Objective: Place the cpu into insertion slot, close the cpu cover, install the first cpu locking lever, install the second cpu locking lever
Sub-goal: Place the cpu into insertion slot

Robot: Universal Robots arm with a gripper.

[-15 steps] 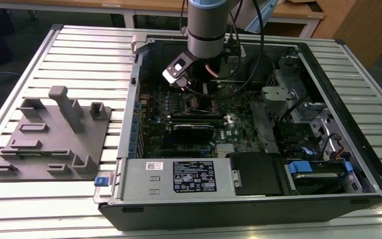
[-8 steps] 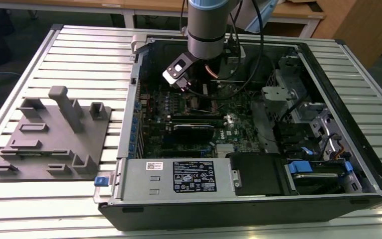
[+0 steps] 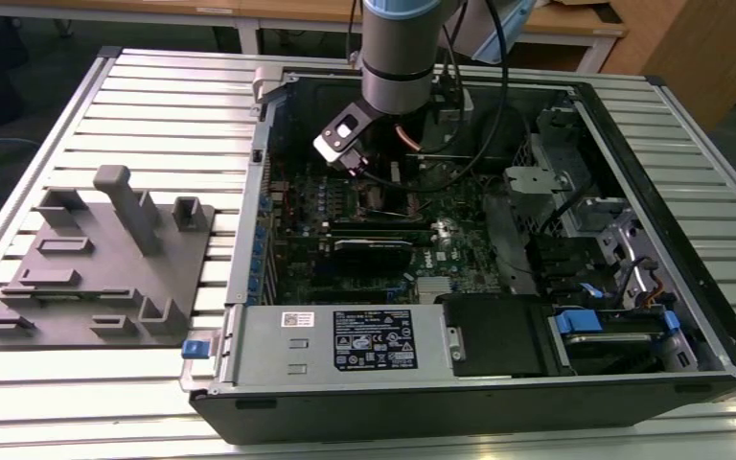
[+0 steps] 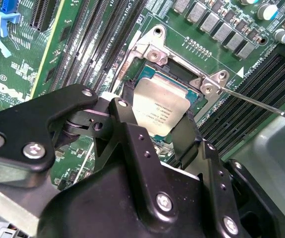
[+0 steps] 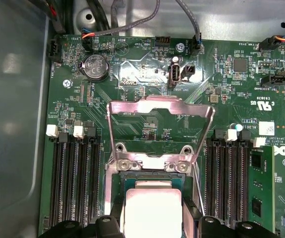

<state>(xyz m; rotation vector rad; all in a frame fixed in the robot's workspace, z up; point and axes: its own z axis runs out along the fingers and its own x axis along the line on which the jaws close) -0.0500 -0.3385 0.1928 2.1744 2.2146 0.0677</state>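
In the open case (image 3: 496, 402), the gripper (image 4: 158, 126) is clamped on the cpu (image 4: 159, 101), which sits in or just over the slot (image 5: 116, 184); whether it is seated cannot be told. The cover (image 5: 158, 104) stands raised from the slot's edge.

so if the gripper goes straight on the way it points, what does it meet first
Most likely the cpu, straight ahead of the gripper at the insertion slot; depth is unclear, so they may already touch. The cpu cover stands raised, out of that line.
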